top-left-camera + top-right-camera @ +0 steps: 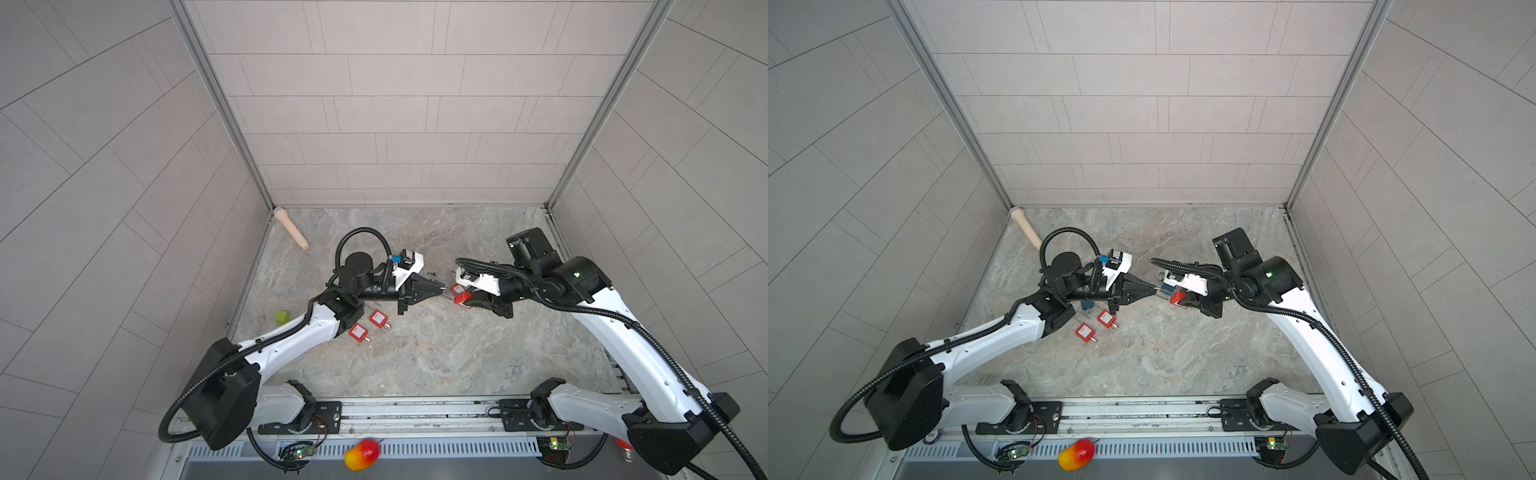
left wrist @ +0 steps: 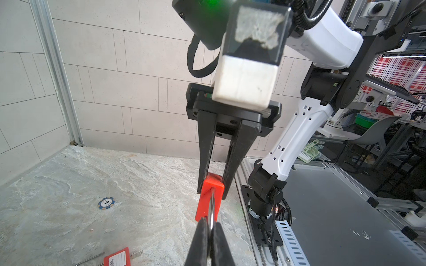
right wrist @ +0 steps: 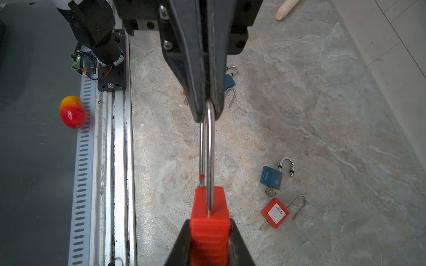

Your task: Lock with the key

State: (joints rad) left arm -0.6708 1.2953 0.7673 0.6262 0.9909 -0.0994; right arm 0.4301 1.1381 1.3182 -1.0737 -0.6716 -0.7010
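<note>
Left arm (image 1: pixel 291 336) low, left pincer (image 1: pixel 441 287) tight on shackle (image 3: pixel 209 142); right arm (image 1: pixel 640 357) opposite, right pincer (image 2: pixel 213 187) apparently snug around red padlock (image 3: pixel 209 207)

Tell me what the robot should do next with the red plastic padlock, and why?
Probably press the silver metal shackle straight into the red plastic padlock body. The left gripper is shut on the shackle's bend, the right gripper clamps the body, and the shackle's short leg appears to end just short of the body, so the lock looks open.
</note>
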